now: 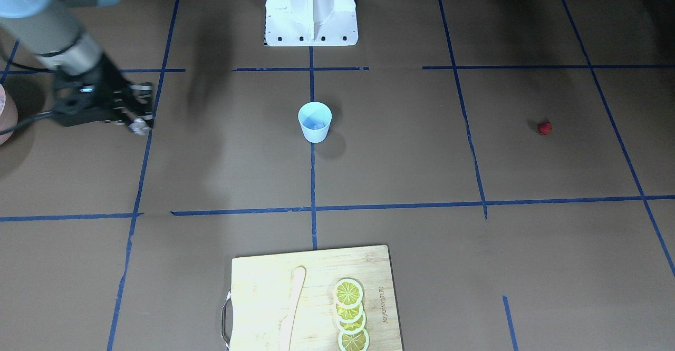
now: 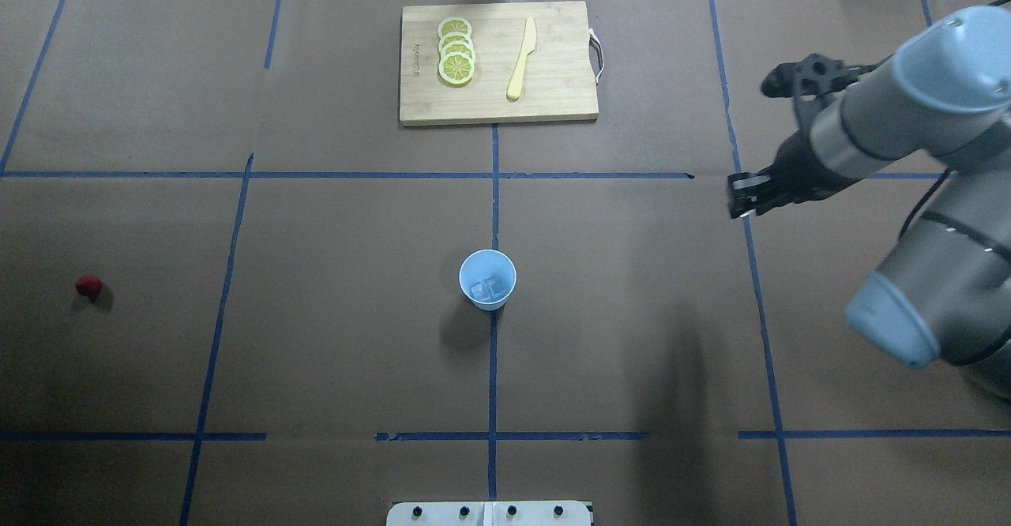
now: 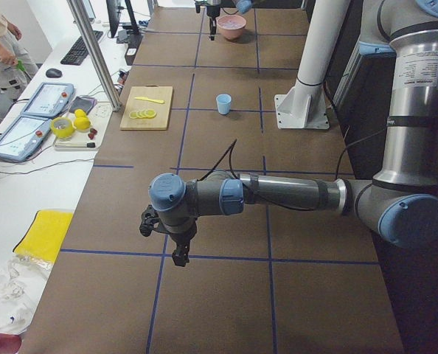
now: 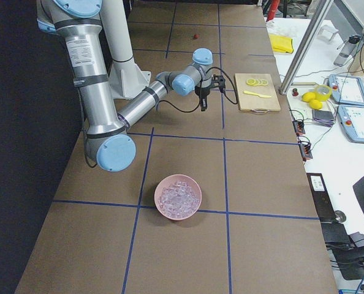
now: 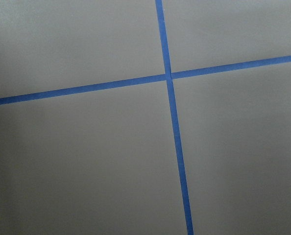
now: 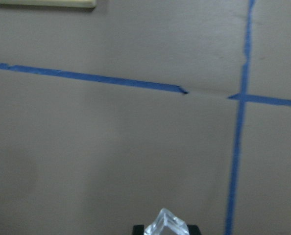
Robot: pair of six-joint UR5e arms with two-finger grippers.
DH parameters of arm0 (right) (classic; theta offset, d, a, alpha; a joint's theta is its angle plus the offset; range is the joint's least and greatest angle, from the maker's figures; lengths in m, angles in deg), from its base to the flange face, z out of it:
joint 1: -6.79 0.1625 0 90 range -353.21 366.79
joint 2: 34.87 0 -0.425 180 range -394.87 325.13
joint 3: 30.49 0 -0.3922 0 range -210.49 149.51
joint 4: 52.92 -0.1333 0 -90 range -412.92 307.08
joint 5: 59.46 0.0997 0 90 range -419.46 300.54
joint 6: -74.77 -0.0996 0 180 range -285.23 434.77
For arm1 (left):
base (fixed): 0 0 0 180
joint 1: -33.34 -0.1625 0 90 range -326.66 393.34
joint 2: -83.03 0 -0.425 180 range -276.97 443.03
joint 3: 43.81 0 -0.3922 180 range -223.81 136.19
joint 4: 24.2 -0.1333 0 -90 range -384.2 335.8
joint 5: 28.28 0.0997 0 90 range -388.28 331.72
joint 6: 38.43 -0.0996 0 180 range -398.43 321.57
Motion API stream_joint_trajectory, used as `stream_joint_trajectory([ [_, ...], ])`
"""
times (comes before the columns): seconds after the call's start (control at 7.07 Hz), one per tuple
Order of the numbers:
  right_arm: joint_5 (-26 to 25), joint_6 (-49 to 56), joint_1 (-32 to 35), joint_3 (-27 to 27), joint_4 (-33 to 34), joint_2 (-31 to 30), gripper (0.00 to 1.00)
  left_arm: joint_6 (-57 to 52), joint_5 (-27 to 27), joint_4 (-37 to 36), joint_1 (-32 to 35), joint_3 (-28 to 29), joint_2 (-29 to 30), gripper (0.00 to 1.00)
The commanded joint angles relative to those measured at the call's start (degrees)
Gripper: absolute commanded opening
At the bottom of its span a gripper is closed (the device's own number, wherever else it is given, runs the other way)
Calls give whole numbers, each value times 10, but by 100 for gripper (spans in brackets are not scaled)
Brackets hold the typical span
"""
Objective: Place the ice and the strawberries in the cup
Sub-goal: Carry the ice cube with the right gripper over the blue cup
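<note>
The right fingers (image 2: 738,188) are pinching a clear ice cube (image 6: 167,225). It shows at the bottom edge of the right wrist view between two dark tips, with bare desk (image 6: 111,161) below it. They hang above the desk on the robot's right side, well apart from the cup (image 2: 487,277) and a little farther from the robot. The cup stands upright in the middle of the desk on the centre tape line, with ice (image 2: 490,291) already lying in its bottom. A pink bowl (image 4: 178,196) heaped with more cubes sits farther right, toward that end of the desk. The strawberry (image 2: 88,286) lies alone far out on the left, well apart from the cup. The left fingers (image 3: 178,254) hang over the left part of the desk. I cannot tell whether they are spread or pressed together, since the left wrist view shows only desk and tape. On the far side, a cutting board (image 2: 553,99) carries lemon slices (image 2: 456,50) and a knife (image 2: 521,60). The step in hand looks like ferrying ice to the cup. The next move calls for carrying the cube left until it is squarely over the small mouth, then lowering close and spreading the fingers without knocking the light cup. The strawberry is not yet picked up.
</note>
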Motion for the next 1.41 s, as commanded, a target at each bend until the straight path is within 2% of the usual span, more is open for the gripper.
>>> stream_joint_trajectory([
  [0.0, -99, -107, -117, 38, 103, 142, 2, 0, 0, -1, 0, 0, 0, 100],
  [0.42, -173, -225, -196, 164, 108, 290, 3, 0, 0, -1, 0, 0, 0, 100],
  [0.85, -193, -239, -222, 180, 108, 306, 4, 0, 0, -2, 0, 2, -1, 100],
  [0.99, -193, -230, -222, 180, 107, 304, 36, 0, 0, -3, 0, 2, -1, 100],
  [1.13, -193, -215, -221, 179, 107, 301, 83, 0, 0, -3, 0, 3, -1, 100],
  [1.27, -193, -209, -218, 179, 106, 302, 93, 0, 0, -3, 0, 3, -1, 100],
])
